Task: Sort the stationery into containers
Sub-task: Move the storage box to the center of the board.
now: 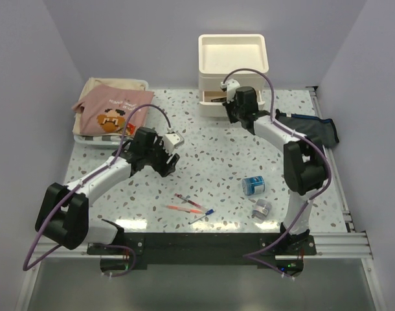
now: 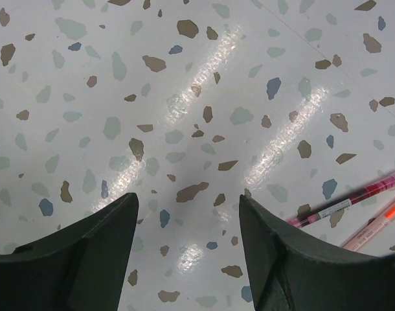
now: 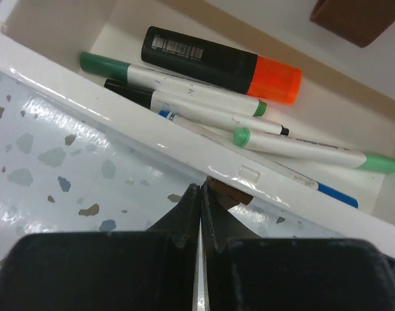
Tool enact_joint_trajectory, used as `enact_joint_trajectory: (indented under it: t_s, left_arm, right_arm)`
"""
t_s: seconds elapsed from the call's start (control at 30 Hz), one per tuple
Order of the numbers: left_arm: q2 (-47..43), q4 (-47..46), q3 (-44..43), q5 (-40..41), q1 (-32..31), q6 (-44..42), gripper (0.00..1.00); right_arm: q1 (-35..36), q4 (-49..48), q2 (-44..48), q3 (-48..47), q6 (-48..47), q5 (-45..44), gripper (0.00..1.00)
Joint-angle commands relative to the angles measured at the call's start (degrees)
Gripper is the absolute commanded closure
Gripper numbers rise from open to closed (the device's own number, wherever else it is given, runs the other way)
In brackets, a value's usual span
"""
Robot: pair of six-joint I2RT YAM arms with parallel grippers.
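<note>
Right gripper (image 3: pixel 200 197) pinched, maybe on drawer handle (image 3: pixel 228 193); blue marker (image 3: pixel 337 194) half hidden.

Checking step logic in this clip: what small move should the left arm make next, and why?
Probably slide the left claw sideways toward the pens before lowering. It is open over speckled table, and the pens lie off to its side, at the right edge of its wrist view, not between its fingers.

A white table (image 1: pixel 204 162) flecked brown, blue and grey-green is seen, with a cream unit (image 1: pixel 233 55), a navy pouch (image 1: pixel 314 129), a blue roll (image 1: pixel 253 186), a grey roll (image 1: pixel 261 208) and a black, orange-capped marker (image 3: pixel 217 63).
</note>
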State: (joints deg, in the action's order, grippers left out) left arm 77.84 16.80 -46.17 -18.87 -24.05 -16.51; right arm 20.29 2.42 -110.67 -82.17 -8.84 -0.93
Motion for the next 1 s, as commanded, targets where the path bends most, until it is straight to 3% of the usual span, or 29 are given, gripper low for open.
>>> enact_joint_trajectory:
  t_s: [0.0, 0.6, 0.77, 0.83, 0.93, 0.97]
  left_arm:
    - [0.4, -2.7, -2.3, -1.1, 0.2, 0.3, 0.32]
    - [3.5, -2.6, -5.0, -1.1, 0.2, -0.1, 0.32]
    - [3.6, -1.9, -5.3, -1.0, 0.2, -0.3, 0.32]
    - [3.3, -1.7, -5.4, -1.0, 0.2, -0.4, 0.32]
    - [2.9, -1.7, -5.7, -0.7, 0.2, -0.5, 0.31]
    - [2.9, -1.9, -5.9, -0.6, 0.2, -0.5, 0.31]
  right_arm:
    - [-1.9, -7.8, -2.1, -4.1, -1.1, -5.6, 1.0]
    - [-2.8, -11.0, -11.9, -15.8, -1.7, -8.6, 1.0]
    - [-2.7, -5.9, -9.0, -14.8, -0.1, -7.2, 0.99]
    - [-2.7, -0.3, -4.7, -12.1, 2.5, -5.8, 0.9]
    - [-2.9, 7.1, 1.5, -8.5, 7.4, -3.6, 0.57]
    - [-2.9, 8.2, 2.8, -7.7, 8.4, -3.5, 0.5]
